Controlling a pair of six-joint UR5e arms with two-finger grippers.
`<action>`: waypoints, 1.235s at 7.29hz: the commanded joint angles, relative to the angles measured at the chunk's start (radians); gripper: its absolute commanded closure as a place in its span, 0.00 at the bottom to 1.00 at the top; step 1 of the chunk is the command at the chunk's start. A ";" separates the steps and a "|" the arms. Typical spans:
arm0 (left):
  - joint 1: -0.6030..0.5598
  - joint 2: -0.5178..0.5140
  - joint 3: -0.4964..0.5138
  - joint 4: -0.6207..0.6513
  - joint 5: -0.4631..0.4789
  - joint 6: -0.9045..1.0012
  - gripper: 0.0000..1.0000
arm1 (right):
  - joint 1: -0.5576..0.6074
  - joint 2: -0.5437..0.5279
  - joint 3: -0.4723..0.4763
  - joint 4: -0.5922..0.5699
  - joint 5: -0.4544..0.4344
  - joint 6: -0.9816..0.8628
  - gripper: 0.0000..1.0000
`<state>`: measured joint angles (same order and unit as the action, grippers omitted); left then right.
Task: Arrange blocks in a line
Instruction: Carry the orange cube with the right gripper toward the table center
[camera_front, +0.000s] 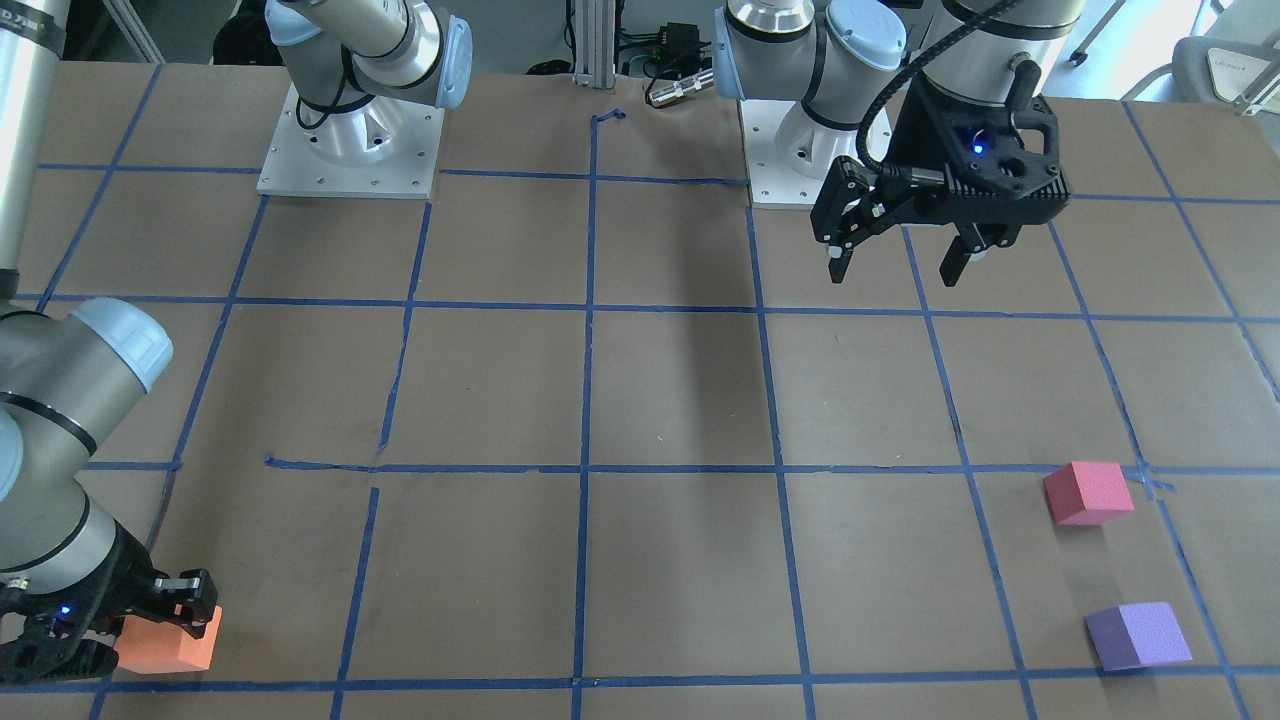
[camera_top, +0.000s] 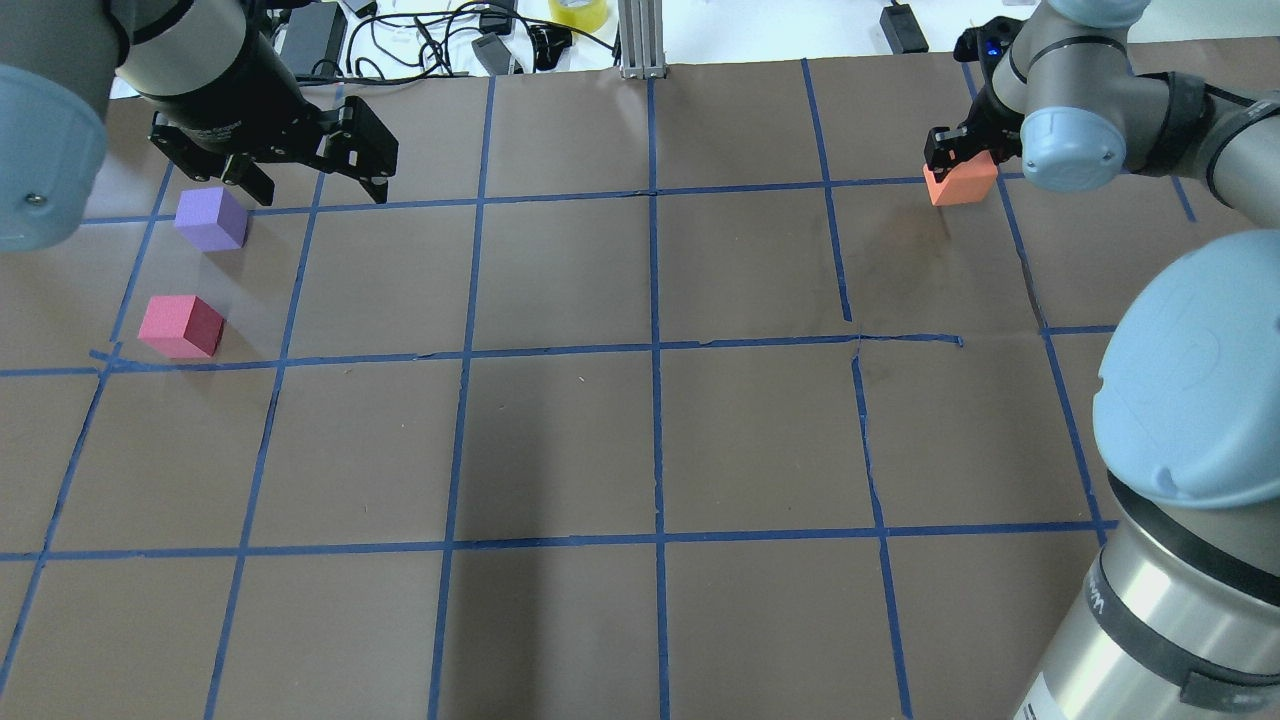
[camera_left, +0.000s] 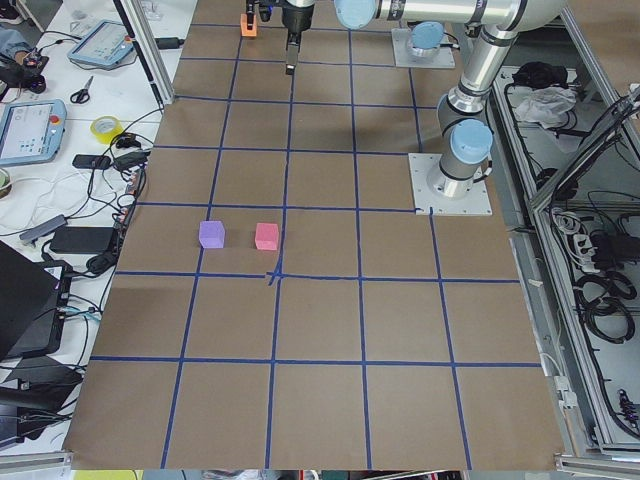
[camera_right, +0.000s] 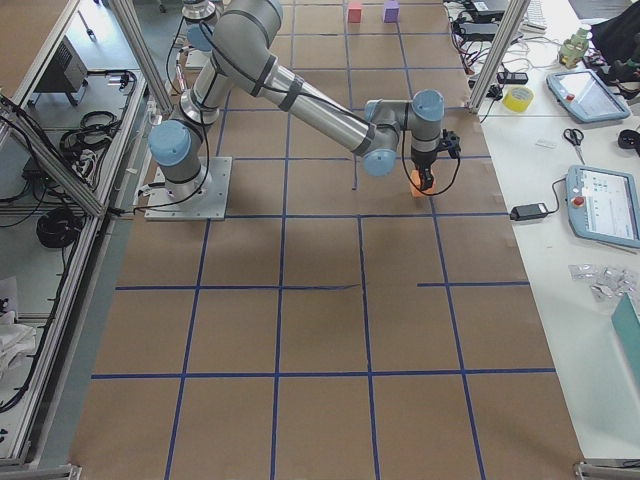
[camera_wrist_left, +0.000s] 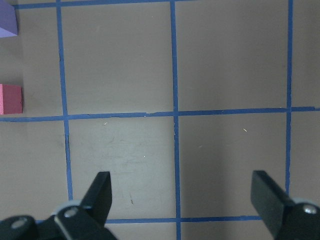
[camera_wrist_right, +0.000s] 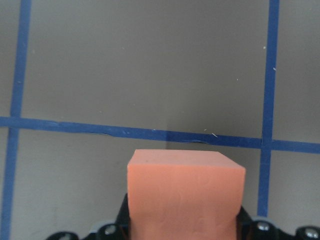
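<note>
Right end effector (camera_top: 958, 165) grips the small orange foam cube (camera_top: 962, 183), upper right overhead; left end effector (camera_top: 320, 188) hangs spread, empty. Purple foam cube (camera_top: 211, 219) and pink-red foam cube (camera_top: 181, 326) sit upper left; line unfinished.

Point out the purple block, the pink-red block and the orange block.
purple block (camera_top: 205, 208), overhead exterior view, on its top face
pink-red block (camera_top: 168, 313), overhead exterior view, on its top face
orange block (camera_top: 962, 186), overhead exterior view, on its near side face

gap: wide between orange block (camera_top: 960, 183) and purple block (camera_top: 210, 218) | obstacle: pink-red block (camera_top: 180, 325) near purple block
</note>
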<state>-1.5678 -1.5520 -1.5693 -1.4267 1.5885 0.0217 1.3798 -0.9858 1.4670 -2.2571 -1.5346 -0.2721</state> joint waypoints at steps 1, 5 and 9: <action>0.000 -0.002 0.000 0.002 -0.001 -0.002 0.00 | 0.163 -0.071 -0.008 0.068 -0.002 0.235 1.00; 0.000 -0.002 0.000 0.002 -0.001 -0.002 0.00 | 0.404 -0.008 -0.077 0.105 -0.002 0.556 1.00; 0.000 -0.005 0.000 0.003 -0.002 -0.003 0.00 | 0.527 0.116 -0.166 0.096 -0.018 0.690 0.99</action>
<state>-1.5678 -1.5568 -1.5693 -1.4247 1.5862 0.0186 1.8677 -0.9093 1.3324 -2.1574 -1.5495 0.3692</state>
